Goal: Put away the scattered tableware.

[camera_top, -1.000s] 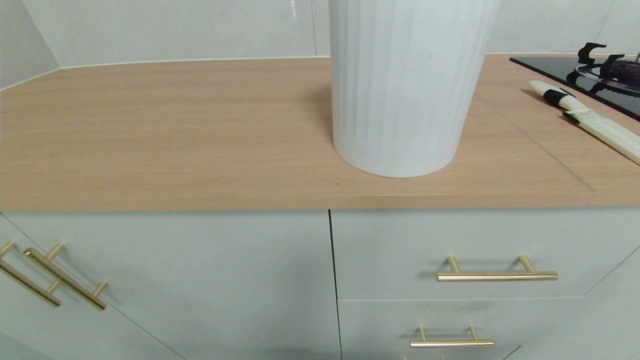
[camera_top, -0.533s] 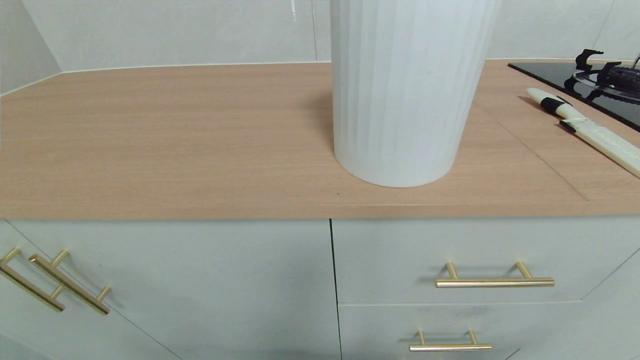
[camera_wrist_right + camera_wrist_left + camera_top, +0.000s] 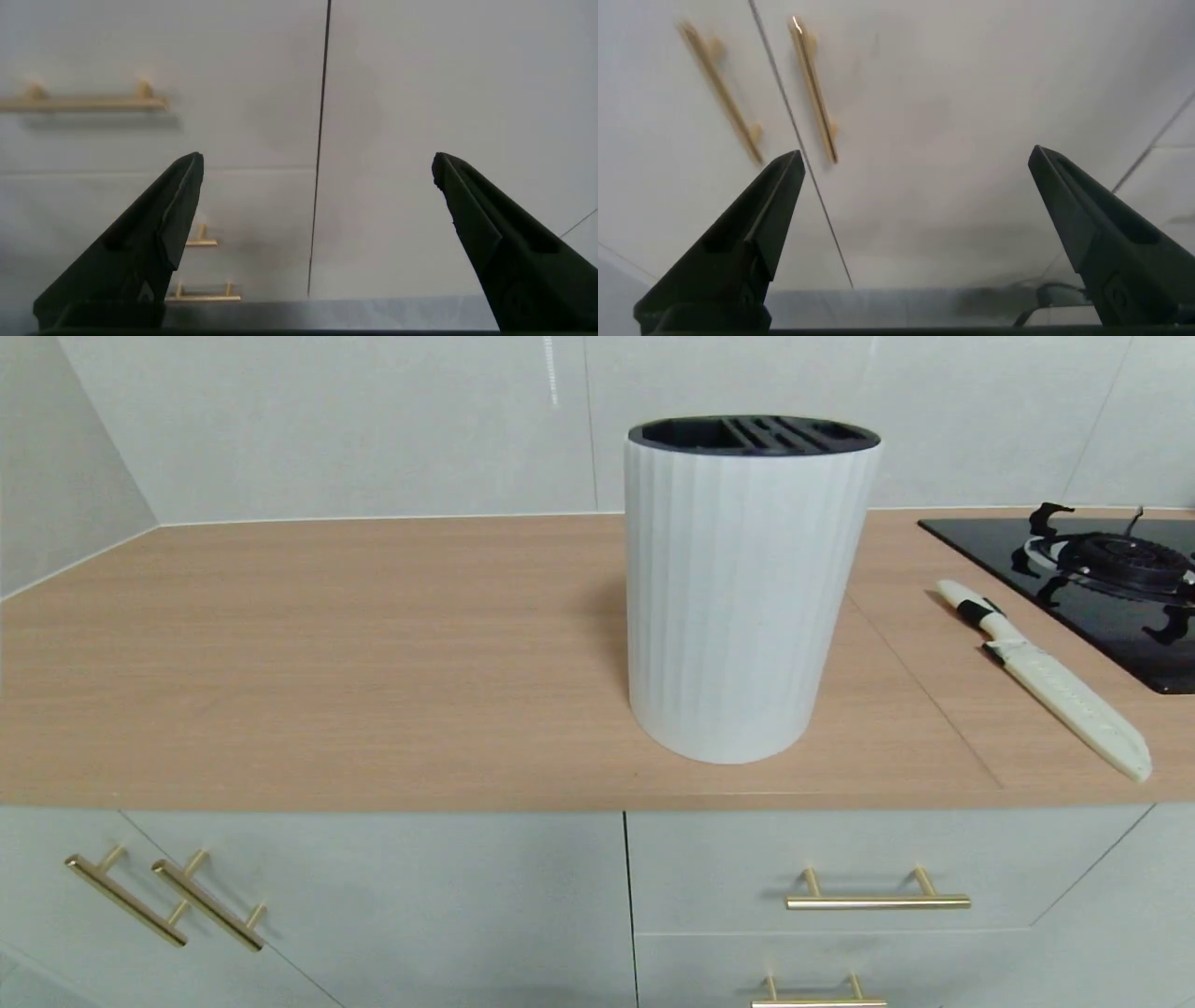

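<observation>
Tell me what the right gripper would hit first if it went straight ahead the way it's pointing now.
Most likely the grey cabinet front, near its vertical seam. The open right gripper faces it; the brass drawer handle lies off to the side. Depth is unclear.

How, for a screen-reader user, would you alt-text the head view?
A tall white holder stands on a wooden counter; a pale knife lies to its right, beside a black hob. Grey cabinets with brass handles sit below.
</observation>
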`<state>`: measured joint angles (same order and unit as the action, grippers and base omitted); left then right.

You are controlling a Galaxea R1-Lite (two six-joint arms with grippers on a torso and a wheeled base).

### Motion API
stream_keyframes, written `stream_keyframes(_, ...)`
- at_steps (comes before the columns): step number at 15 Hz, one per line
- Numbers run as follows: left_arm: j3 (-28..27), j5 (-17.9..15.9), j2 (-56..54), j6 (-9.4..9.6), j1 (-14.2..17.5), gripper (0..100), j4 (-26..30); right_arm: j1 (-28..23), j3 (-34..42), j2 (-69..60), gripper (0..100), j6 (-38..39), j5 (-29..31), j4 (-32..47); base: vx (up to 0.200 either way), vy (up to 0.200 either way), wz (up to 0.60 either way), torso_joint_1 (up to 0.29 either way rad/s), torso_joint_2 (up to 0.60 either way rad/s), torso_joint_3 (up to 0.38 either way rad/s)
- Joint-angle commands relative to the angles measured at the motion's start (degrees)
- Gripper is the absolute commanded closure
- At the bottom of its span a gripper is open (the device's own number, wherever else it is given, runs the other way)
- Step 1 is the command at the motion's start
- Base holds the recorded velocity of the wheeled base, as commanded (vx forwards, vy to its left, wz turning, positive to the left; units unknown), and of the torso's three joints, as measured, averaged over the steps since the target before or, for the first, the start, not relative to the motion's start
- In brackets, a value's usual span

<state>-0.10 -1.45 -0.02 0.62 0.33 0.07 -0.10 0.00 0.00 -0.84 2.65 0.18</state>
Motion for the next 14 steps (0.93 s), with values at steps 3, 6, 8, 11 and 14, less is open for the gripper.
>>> stream_keyframes(3,-0.08,0.04,0.02,-0.01,0.02,0,0.01,0.01,0.0,0.09,0,0.05,-0.01,-0.01,0.0,0.0,0.0,0.281,-0.48,-0.261)
stream_keyframes(6,0.01,-0.04,0.02,-0.01,0.02,0,0.01,0.01,0.0,0.09,0,0.05,-0.01,-0.01,0.0,0.0,0.0,0.268,-0.49,-0.266)
stream_keyframes(8,0.01,-0.04,0.02,-0.01,0.02,0,0.01,-0.08,0.0,0.09,0,0.05,-0.01,-0.01,0.0,0.0,0.0,0.246,-0.49,-0.261)
stream_keyframes(11,0.01,-0.04,0.02,-0.01,0.02,0,0.01,0.01,0.0,0.09,0,0.05,-0.01,-0.01,0.0,0.0,0.0,0.246,-0.5,-0.266)
stream_keyframes(14,0.01,-0.04,0.02,-0.01,0.02,0,0.01,0.01,0.0,0.09,0,0.05,-0.01,-0.01,0.0,0.0,0.0,0.251,-0.51,-0.268)
